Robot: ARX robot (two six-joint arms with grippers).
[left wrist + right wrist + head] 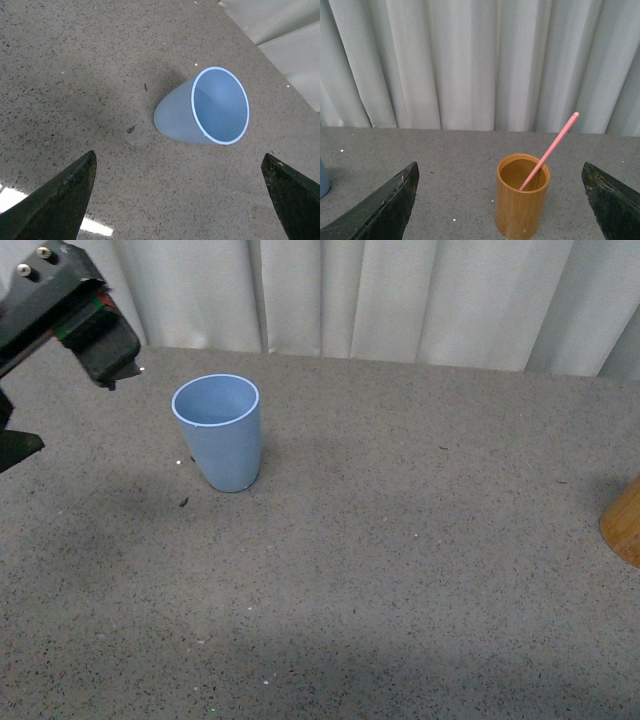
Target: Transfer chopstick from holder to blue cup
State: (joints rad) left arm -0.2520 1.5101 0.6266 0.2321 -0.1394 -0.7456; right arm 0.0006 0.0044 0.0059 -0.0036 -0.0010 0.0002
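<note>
The blue cup (219,430) stands upright and empty on the grey speckled table, left of centre; it also shows in the left wrist view (207,110). My left gripper (182,200) is open above the table, a short way from the cup; its body shows at the front view's top left (85,325). The tan-orange holder (522,196) stands upright with one salmon-pink chopstick (551,149) leaning in it. Only the holder's edge shows at the front view's right edge (625,525). My right gripper (500,200) is open, facing the holder, apart from it.
A white pleated curtain (380,295) hangs along the table's far edge. The grey table (400,560) spreads between cup and holder. A small dark speck (184,503) lies near the cup.
</note>
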